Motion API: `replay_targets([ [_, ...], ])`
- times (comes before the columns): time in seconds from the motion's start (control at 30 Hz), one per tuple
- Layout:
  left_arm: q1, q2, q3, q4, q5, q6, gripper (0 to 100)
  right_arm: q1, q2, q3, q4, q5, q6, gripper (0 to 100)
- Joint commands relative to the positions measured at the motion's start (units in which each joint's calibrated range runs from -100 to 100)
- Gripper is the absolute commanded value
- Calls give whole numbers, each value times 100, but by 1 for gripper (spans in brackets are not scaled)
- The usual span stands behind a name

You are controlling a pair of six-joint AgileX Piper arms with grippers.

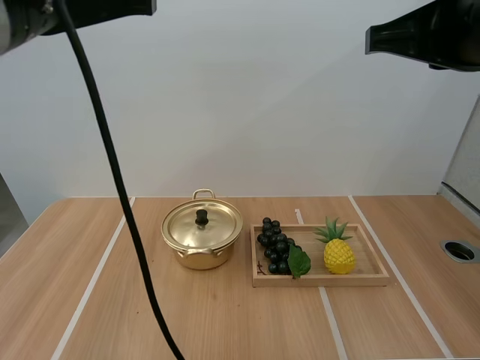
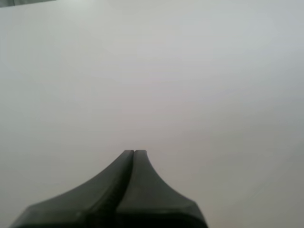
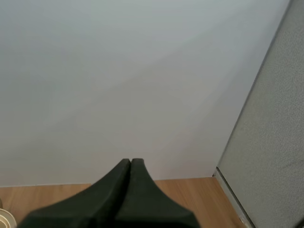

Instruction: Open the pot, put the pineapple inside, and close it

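A gold pot (image 1: 201, 251) with its lid (image 1: 202, 224) on, black knob up, stands on the table. Right of it a wooden tray (image 1: 375, 264) holds a yellow pineapple (image 1: 339, 255) with green leaves at its right end and a bunch of dark grapes (image 1: 274, 244) with a green leaf at its left end. High above the table, my left gripper (image 2: 134, 152) is shut on nothing, its fingers together as one dark wedge facing a white wall. My right gripper (image 3: 130, 161) is likewise shut and empty, up high at the right (image 1: 373, 39).
White tape lines run across the wooden table (image 1: 225, 322). A round grey hole (image 1: 459, 250) sits near the right edge. A grey panel (image 3: 270, 142) stands at the far right, behind the table's corner.
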Motion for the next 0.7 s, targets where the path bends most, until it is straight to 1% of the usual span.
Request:
replay_targets([
  [0.0, -19, 354, -109, 48, 229, 109, 0, -21, 328, -45, -82, 345, -79, 0],
  [0.07, -19, 668, -397, 48, 624, 155, 0, -21, 580, -45, -82, 548, -131, 0],
  [0.17, -19, 1200, -1122, 14, 1759, 155, 0, -21, 968, -45, -188, 654, -177, 0],
  [0.27, -19, 1832, -1988, -59, 3235, 238, 0, -21, 1337, -45, -200, 852, -563, 0],
  [0.3, -19, 2007, -2201, -119, 3635, 377, 0, -21, 1443, -45, -200, 988, -659, 0],
  [0.4, -19, 2646, -2801, -507, 5103, 1119, 0, -21, 1750, -45, -187, 1358, -681, 0],
  [0.47, -19, 2992, -2977, -953, 5904, 1551, 0, -21, 1903, -45, -114, 1611, -681, 0],
  [0.57, -19, 3371, -2977, -1488, 6074, 1789, 0, -21, 2144, -45, 82, 1809, -681, 0],
  [0.67, -19, 3687, -2977, -1626, 6074, 1798, 0, -21, 2274, -45, 150, 1809, -681, 0],
])
